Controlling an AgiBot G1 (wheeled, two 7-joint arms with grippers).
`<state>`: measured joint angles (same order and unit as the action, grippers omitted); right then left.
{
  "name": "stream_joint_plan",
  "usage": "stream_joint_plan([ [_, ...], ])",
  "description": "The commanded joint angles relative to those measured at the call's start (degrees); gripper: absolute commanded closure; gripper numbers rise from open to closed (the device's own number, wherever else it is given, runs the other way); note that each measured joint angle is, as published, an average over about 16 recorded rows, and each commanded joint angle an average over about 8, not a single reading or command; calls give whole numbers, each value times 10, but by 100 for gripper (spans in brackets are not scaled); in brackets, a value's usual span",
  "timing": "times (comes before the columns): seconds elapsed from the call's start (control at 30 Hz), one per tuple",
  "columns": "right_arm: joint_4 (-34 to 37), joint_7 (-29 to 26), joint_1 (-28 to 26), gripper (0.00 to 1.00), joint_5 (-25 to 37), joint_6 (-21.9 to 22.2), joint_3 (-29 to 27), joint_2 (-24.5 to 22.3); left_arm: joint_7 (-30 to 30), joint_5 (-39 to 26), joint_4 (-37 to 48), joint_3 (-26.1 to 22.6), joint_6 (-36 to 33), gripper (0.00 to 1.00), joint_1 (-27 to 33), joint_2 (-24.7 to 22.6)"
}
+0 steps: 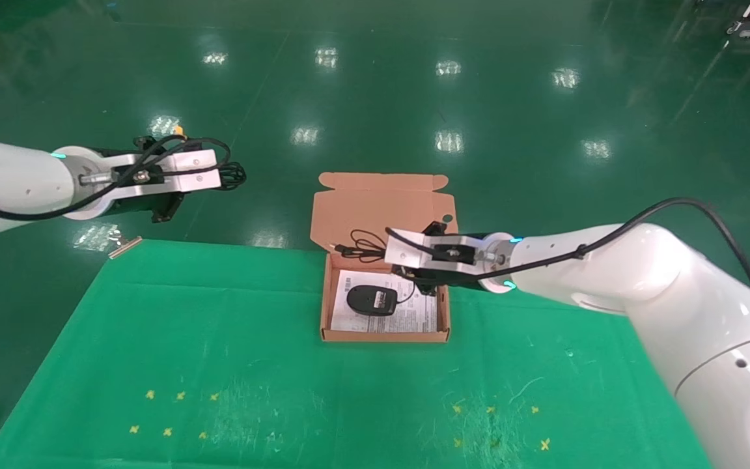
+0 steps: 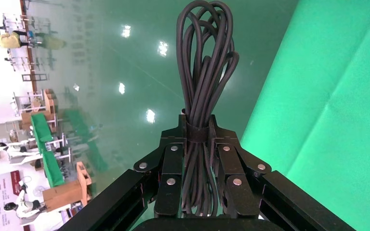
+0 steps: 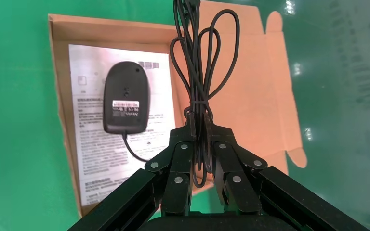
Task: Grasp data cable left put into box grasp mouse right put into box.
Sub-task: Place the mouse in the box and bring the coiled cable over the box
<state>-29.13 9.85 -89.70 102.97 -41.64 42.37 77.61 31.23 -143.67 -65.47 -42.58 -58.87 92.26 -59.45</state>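
White label (image 3: 125,106), print unreadable, on upturned mouse (image 3: 125,98) in box (image 3: 60,72).

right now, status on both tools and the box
Left tool shut on data cable, off the table. Right tool shut on mouse cord; mouse lies in box. Nothing blocking.
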Motion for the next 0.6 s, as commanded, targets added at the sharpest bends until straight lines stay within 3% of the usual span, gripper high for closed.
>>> stream_joint_plan([
  [0.03, 7, 2, 3, 100, -5, 8, 5, 4, 0, 0, 0, 0, 0, 100, 0, 0],
  [0.13, 6, 11, 5, 96, -23, 19, 18, 5, 0, 0, 0, 0, 0, 100, 0, 0],
  [0.37, 9, 30, 7, 9, -47, 30, 43, 6, 0, -1, -1, 0, -1, 100, 0, 0],
  [0.4, 9, 30, 7, 0, -47, 30, 44, 7, 0, -1, -1, 0, -1, 100, 0, 0],
  [0.6, -1, 30, 8, 0, -50, 30, 47, -2, 0, 1, -2, 0, 0, 100, -2, -1],
])
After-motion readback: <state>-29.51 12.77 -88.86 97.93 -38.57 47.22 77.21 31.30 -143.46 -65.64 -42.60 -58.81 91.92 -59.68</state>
